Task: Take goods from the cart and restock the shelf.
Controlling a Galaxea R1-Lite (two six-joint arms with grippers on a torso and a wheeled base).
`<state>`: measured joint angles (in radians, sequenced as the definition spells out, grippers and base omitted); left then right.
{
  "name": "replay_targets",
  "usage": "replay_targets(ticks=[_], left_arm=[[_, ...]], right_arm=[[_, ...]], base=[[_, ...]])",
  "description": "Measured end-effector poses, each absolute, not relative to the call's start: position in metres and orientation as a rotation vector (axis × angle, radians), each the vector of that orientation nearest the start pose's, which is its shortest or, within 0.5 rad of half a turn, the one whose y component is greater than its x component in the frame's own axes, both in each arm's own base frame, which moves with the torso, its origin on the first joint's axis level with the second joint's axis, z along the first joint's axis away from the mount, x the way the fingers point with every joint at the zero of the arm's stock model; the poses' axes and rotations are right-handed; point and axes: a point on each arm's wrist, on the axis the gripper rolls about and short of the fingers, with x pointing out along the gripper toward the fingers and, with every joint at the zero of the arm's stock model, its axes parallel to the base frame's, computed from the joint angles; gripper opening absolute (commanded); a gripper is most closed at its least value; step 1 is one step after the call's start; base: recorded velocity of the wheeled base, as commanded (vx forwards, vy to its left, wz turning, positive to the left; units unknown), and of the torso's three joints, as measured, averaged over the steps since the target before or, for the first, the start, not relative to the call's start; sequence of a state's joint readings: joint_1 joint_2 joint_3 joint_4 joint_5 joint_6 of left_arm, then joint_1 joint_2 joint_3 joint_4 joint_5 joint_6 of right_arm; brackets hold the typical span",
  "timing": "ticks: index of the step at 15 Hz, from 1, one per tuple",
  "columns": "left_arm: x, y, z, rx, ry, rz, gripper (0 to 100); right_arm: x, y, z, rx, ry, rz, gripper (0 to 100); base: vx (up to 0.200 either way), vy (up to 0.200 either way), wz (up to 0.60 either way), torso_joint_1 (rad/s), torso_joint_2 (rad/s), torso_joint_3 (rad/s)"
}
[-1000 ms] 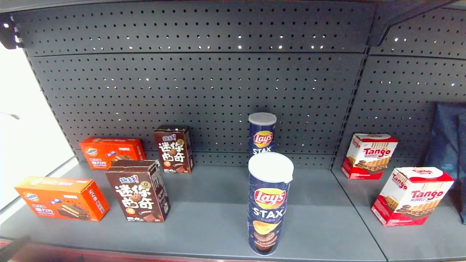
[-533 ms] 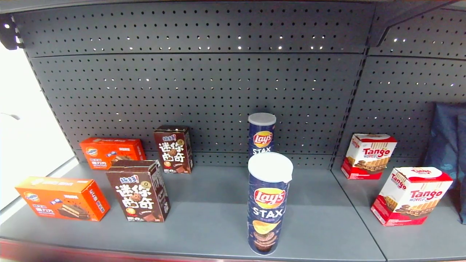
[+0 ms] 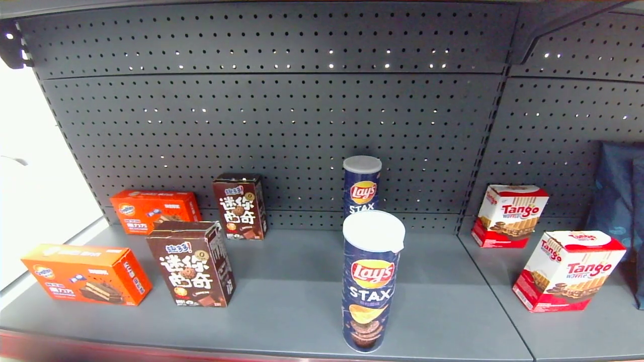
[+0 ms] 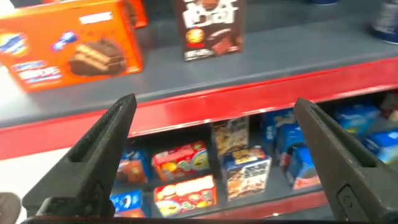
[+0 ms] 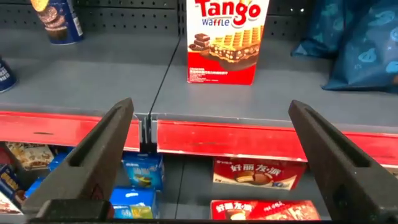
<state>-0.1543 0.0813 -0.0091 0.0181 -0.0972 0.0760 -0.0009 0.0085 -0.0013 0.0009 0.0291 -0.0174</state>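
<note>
The grey shelf (image 3: 302, 301) holds pairs of goods: two orange boxes (image 3: 85, 274), two brown cookie boxes (image 3: 192, 264), two tall blue chip cans (image 3: 371, 281) and two red-and-white wafer boxes (image 3: 568, 269). My left gripper (image 4: 214, 102) hangs open and holds nothing, in front of the shelf's red edge (image 4: 249, 102), below an orange box (image 4: 71, 46) and a brown box (image 4: 210, 28). My right gripper (image 5: 211, 104) is open too, with nothing in it, before the red edge (image 5: 249, 140) under a wafer box (image 5: 227, 40).
Blue bags (image 3: 616, 186) lean at the far right of the shelf, beside the wafer boxes. A perforated back panel (image 3: 282, 125) closes the rear. A lower shelf (image 4: 186, 180) packed with goods lies under the red edge. Free room lies between the brown boxes and the cans.
A dark tip at the head view's lower left corner has dropped out of sight. The goods on the shelf have not moved.
</note>
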Motion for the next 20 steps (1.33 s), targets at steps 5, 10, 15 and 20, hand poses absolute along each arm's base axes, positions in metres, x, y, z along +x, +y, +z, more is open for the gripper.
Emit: replay_targets(ticks=[5,10,15,20], left_arm=[[-0.0166,0.0047,0.0779,0.052,0.071,-0.140,100],[-0.0169,0.0026,0.0778,0.022,0.081,-0.023,100],[-0.0170,0.0020,0.0781,0.004,0.077,0.002,100],[-0.0170,0.0019,0.0780,0.004,0.076,0.003,100]], right_arm=[[-0.0225,0.0003,0.0759,-0.019,0.004,0.013,100],[-0.0224,0.0003,0.0756,-0.018,0.005,0.014,100],[-0.0226,0.0003,0.0755,-0.017,0.008,0.012,100],[-0.0169,0.0018,0.0779,-0.009,0.078,-0.075,100]], base=[[0.000,0.000,0.00,0.000,0.00,0.000],[0.000,0.000,0.00,0.000,0.00,0.000],[0.000,0.000,0.00,0.000,0.00,0.000],[0.000,0.000,0.00,0.000,0.00,0.000]])
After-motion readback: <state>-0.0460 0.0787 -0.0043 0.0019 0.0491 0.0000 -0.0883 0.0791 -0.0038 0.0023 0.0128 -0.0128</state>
